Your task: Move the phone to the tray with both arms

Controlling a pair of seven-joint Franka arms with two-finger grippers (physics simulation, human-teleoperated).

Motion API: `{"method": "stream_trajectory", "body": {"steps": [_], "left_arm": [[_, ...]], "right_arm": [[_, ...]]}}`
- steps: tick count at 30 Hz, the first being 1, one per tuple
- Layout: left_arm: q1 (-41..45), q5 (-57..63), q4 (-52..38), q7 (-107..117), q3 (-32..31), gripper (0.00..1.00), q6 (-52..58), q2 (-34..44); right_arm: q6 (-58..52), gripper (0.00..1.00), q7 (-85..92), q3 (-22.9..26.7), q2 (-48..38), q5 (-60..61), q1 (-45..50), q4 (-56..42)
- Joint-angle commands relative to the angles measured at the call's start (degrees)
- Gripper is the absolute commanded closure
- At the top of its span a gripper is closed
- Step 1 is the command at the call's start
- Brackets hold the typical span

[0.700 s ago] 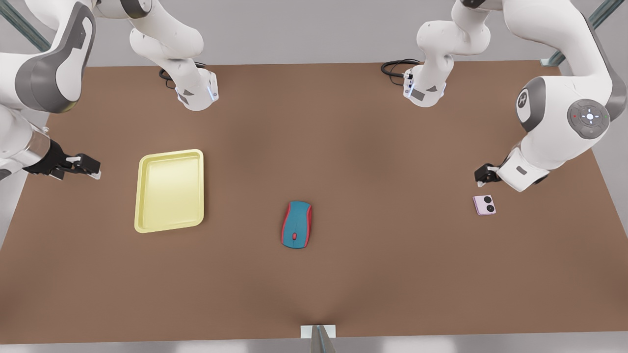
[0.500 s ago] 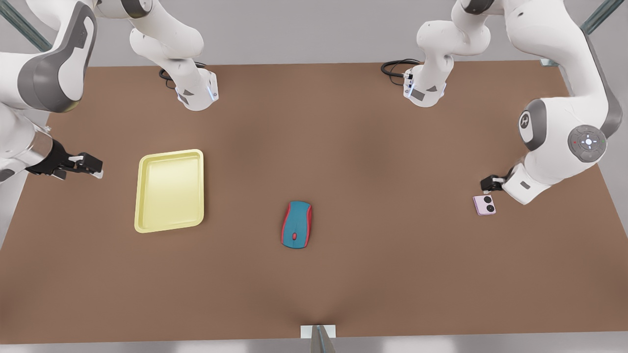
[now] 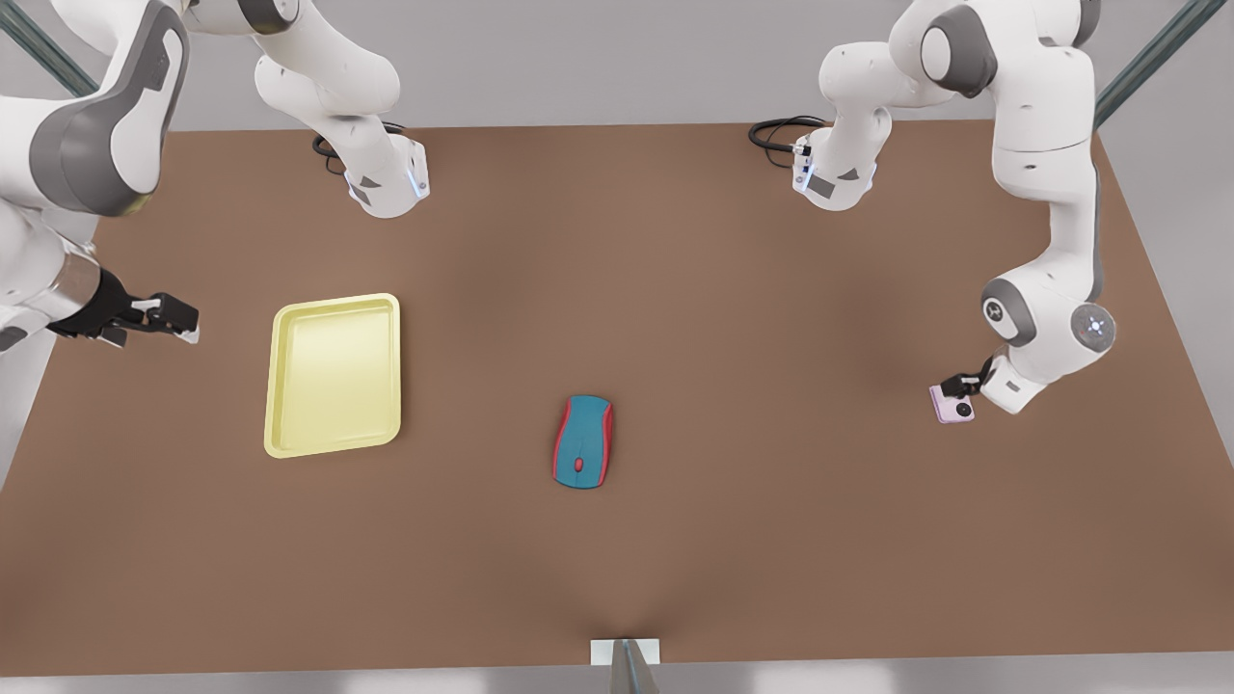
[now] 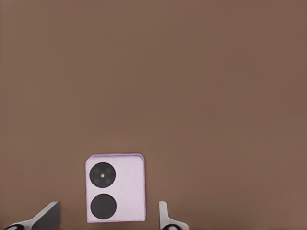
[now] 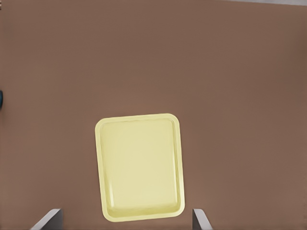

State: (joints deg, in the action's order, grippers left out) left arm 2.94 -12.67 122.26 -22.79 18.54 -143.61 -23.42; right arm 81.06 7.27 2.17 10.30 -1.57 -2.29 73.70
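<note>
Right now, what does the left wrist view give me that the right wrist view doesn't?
Left wrist view: the pink phone lying flat on the table, lenses up, between the open fingertips of the left gripper.

Right wrist view: the empty yellow tray beyond the open right gripper, plus a sliver of the teal mouse at the picture's edge.

Both: the brown tabletop and their own fingertips.

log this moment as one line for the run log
phase: reach | left gripper: open, over phone, no grip yet | right gripper: open, waiting beside tray | phone: on table, not in tray
</note>
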Motion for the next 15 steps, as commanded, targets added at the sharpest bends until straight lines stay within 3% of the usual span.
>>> {"method": "stream_trajectory", "body": {"steps": [1,15], "left_arm": [[-0.1,-0.3,0.4,-22.6,0.0,0.0,-9.0,-0.7],[0.0,-4.5,1.8,-10.6,-0.6,0.0,-10.8,-4.6]], "right_arm": [[-0.3,0.0,0.9,0.1,-0.1,0.3,-0.2,0.0],[-1.1,0.0,0.8,0.6,-0.1,-0.5,-0.3,0.0]]}}
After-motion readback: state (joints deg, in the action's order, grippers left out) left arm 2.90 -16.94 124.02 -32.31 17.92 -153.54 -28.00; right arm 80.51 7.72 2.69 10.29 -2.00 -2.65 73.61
